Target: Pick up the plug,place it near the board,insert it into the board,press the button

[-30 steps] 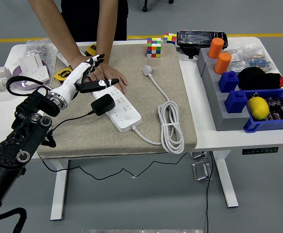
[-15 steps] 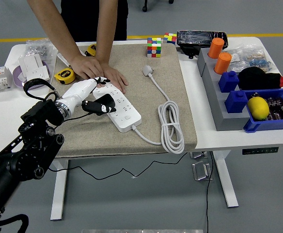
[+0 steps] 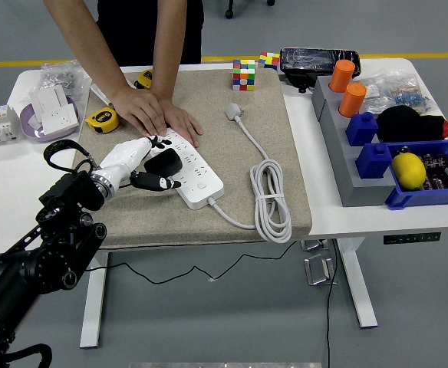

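Note:
A black plug (image 3: 166, 162) sits on the white power strip (image 3: 199, 175), which lies slantwise on the beige mat (image 3: 232, 165). My left hand (image 3: 156, 162), white with black fingertips, reaches in from the left. Its fingers (image 3: 159, 141) lie past the plug's far side and the thumb (image 3: 159, 183) past its near side, spread and not clasping. The strip's button (image 3: 202, 184) lies just right of the thumb. A person's two hands (image 3: 163, 116) press down on the strip's far end. My right arm is out of view.
The strip's white cable (image 3: 271, 198) coils to the right and ends in a white plug (image 3: 233, 112). A yellow tape measure (image 3: 100, 118), a Rubik's cube (image 3: 244, 74), a grey rack (image 3: 339, 149) with orange cylinders, blue bins and a lemon (image 3: 408, 170) are around.
My left hand has come down from above the strip's far end to the plug, then drawn slightly nearer and lower. The plug, the strip and the person's hands have stayed put.

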Robot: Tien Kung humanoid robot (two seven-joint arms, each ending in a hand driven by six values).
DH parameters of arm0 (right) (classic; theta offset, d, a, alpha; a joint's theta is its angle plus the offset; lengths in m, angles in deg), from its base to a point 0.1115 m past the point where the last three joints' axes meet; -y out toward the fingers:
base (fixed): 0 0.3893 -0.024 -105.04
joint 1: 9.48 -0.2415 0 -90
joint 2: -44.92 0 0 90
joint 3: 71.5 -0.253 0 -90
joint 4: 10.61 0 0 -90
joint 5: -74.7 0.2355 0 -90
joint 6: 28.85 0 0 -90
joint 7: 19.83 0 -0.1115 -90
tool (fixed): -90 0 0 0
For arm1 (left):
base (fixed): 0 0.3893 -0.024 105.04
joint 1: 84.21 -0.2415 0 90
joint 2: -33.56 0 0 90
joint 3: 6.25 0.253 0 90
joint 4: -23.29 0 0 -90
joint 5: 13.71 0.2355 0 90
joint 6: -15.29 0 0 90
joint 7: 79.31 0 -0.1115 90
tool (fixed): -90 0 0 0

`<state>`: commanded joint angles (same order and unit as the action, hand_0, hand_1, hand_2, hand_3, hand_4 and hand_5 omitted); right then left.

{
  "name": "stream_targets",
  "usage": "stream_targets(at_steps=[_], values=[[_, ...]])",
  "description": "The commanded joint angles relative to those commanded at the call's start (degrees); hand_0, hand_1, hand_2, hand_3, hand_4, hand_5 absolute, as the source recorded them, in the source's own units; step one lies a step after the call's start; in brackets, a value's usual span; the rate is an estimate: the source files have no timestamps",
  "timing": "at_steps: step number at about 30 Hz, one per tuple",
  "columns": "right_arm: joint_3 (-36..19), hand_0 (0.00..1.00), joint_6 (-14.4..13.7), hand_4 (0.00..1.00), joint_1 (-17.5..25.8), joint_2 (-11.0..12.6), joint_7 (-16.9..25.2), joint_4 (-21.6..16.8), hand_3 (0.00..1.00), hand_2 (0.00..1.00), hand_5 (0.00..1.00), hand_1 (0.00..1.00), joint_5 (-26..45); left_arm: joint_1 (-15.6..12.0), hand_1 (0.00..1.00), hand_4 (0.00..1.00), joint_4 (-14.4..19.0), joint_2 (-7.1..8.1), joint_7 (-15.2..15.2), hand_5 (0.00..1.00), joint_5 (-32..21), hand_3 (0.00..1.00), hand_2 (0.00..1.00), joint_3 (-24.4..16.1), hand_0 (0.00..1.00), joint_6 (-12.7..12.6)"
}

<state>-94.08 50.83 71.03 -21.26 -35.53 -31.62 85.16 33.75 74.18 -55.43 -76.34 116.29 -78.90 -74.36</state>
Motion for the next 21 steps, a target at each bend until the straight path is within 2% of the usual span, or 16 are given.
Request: stream_targets(at_steps=[2, 3, 8, 9, 14, 15, 20, 21], values=[[-0.05, 0.804, 0.00, 0.998, -0.02, 0.00, 0.00, -0.01, 0.779, 0.752, 0.998, 0.764, -0.04, 0.08, 0.818, 0.998, -0.42, -0.11, 0.05, 0.361, 0.00, 0.814, 0.791, 0.02, 0.797, -0.50], [-0.09, 0.805, 0.00, 0.998, -0.05, 0.00, 0.02, -0.02, 0.779, 0.752, 0.998, 0.764, -0.07, 0.11, 0.774, 0.998, -0.56, -0.16, 0.06, 0.355, 0.00, 0.774, 0.758, 0.02, 0.725, -0.83], [-0.11, 0.805, 0.03, 0.998, -0.17, 0.00, 0.02, 0.00, 0.779, 0.752, 0.998, 0.764, -0.04, 0.46, 0.774, 0.998, -1.15, -0.46, 0.17, 0.355, 0.00, 0.774, 0.758, -0.07, 0.725, -2.07], [-0.12, 0.804, 0.03, 0.998, -0.19, 0.00, 0.02, 0.00, 0.779, 0.752, 0.998, 0.764, -0.03, 0.53, 0.705, 0.998, -1.26, -0.48, 0.19, 0.336, 0.00, 0.643, 0.635, -0.08, 0.650, -2.19], [-0.26, 0.804, 0.00, 0.998, -0.29, 0.05, 0.04, -0.02, 0.779, 0.752, 0.998, 0.764, -0.10, 0.77, 0.705, 0.998, -1.99, -0.55, 0.24, 0.336, 0.00, 0.643, 0.635, -0.13, 0.650, -2.55], [-0.27, 0.805, 0.00, 0.998, -0.29, 0.05, 0.05, -0.01, 0.779, 0.753, 0.998, 0.764, -0.10, 0.78, 0.687, 0.998, -2.04, -0.55, 0.24, 0.310, 0.00, 0.592, 0.595, -0.11, 0.609, -2.58], [-0.28, 0.805, 0.01, 0.998, -0.28, 0.03, 0.06, 0.00, 0.779, 0.753, 0.998, 0.764, -0.08, 0.91, 0.687, 0.998, -2.59, -0.67, 0.24, 0.310, 0.00, 0.592, 0.595, -0.21, 0.609, -2.77], [-0.31, 0.805, 0.01, 0.998, -0.29, 0.03, 0.07, 0.00, 0.779, 0.753, 0.998, 0.764, -0.10, 0.93, 0.673, 0.979, -2.68, -0.67, 0.22, 0.299, 0.00, 0.578, 0.583, -0.23, 0.558, -2.78]])
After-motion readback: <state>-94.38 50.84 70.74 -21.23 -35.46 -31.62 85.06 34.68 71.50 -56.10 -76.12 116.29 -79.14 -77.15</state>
